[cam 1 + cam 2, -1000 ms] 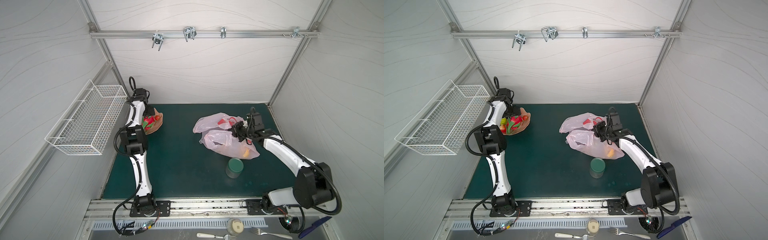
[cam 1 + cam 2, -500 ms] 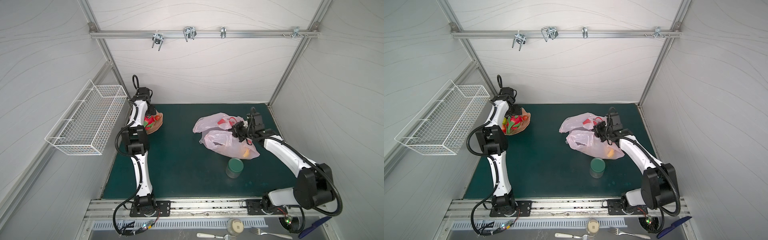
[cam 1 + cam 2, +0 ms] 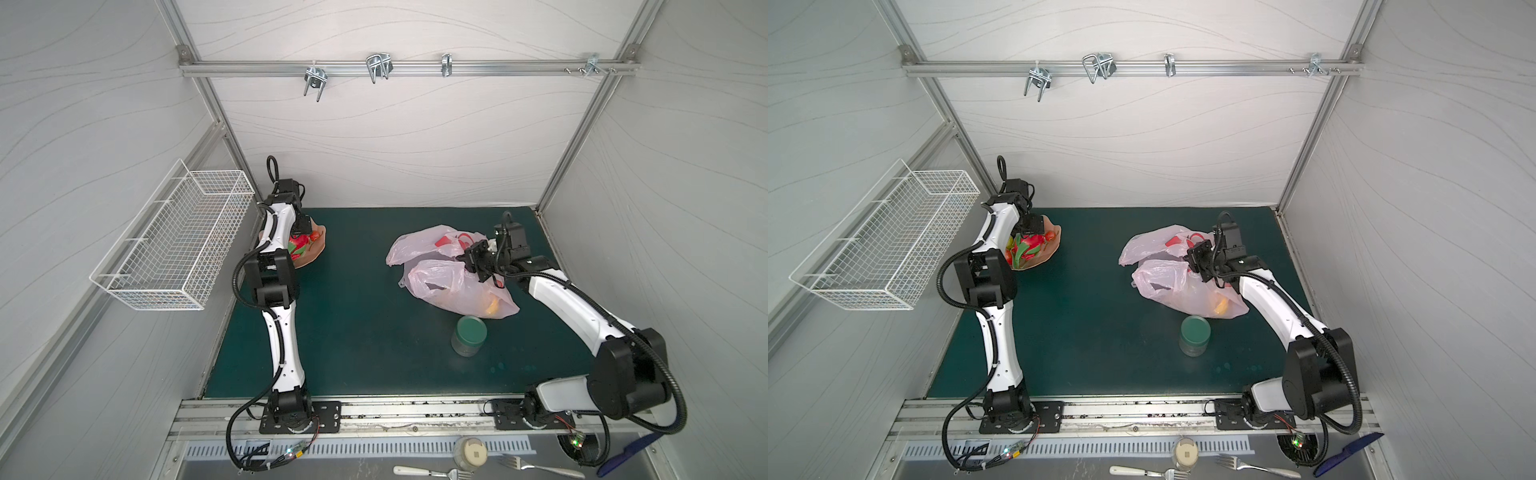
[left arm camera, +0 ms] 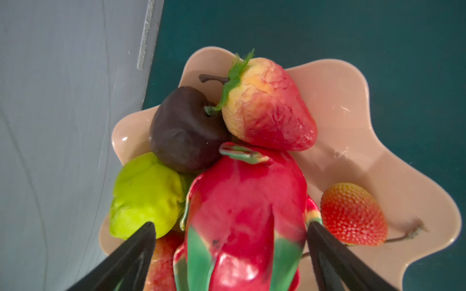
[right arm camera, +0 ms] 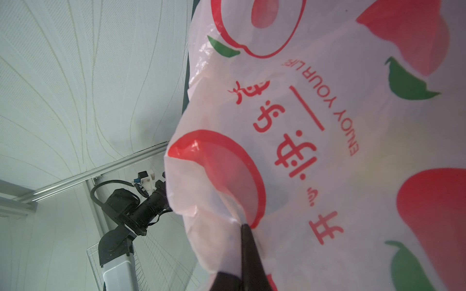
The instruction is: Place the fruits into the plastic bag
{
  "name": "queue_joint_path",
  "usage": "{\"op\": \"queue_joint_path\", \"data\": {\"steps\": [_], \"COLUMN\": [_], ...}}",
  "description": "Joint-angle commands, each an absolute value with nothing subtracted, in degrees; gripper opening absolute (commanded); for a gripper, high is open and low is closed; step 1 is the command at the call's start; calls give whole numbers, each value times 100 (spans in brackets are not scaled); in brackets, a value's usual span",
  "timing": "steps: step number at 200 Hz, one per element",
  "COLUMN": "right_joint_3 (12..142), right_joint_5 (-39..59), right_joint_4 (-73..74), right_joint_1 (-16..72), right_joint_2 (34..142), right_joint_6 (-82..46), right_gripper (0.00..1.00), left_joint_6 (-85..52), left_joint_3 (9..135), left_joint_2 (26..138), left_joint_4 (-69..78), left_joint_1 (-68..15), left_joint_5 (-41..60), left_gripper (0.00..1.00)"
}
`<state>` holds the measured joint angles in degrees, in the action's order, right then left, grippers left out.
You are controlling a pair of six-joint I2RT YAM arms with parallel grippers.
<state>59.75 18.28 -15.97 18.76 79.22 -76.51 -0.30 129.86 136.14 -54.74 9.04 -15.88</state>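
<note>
The fruits lie heaped in a peach scalloped dish (image 4: 353, 100) at the mat's far left. They are a pink-green dragon fruit (image 4: 247, 201), a dark brown round one (image 4: 184, 131), a green lime (image 4: 146, 194) and two strawberries (image 4: 267, 105) (image 4: 353, 214). My left gripper (image 4: 230, 226) (image 3: 302, 226) hangs open over the dish, its fingers either side of the dragon fruit. The plastic bag (image 3: 440, 278) (image 3: 1167, 282) lies crumpled at right with a yellow-orange fruit (image 3: 492, 305) showing through it. My right gripper (image 5: 243, 226) (image 3: 478, 259) is shut on the bag's rim and lifts it.
A green-lidded glass jar (image 3: 469, 334) stands just in front of the bag. A white wire basket (image 3: 178, 241) hangs on the left wall beside the left arm. The dish sits close to the left wall.
The left wrist has shifted slightly to the right over the dish. The right arm and the bag have not moved.
</note>
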Motion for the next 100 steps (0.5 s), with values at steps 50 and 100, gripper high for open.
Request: {"op": "queue_joint_path", "data": {"steps": [50,100], "right_joint_3": [6075,6156], "right_joint_5": [1758,1806], "right_joint_4": [-1626,-1524], "right_joint_1": [1898,1894], "right_joint_2": [7944,8113], "right_joint_6": [-7663,-7673], "right_gripper": [0,0], "left_joint_6": [-8,-64], "left_joint_3": [13254,13258], "left_joint_2": [13999,14199], "left_joint_4": [-5451,-5493], "left_joint_1": [1071,1071], "left_joint_5": [-1193,-927], "left_gripper": [95,96]}}
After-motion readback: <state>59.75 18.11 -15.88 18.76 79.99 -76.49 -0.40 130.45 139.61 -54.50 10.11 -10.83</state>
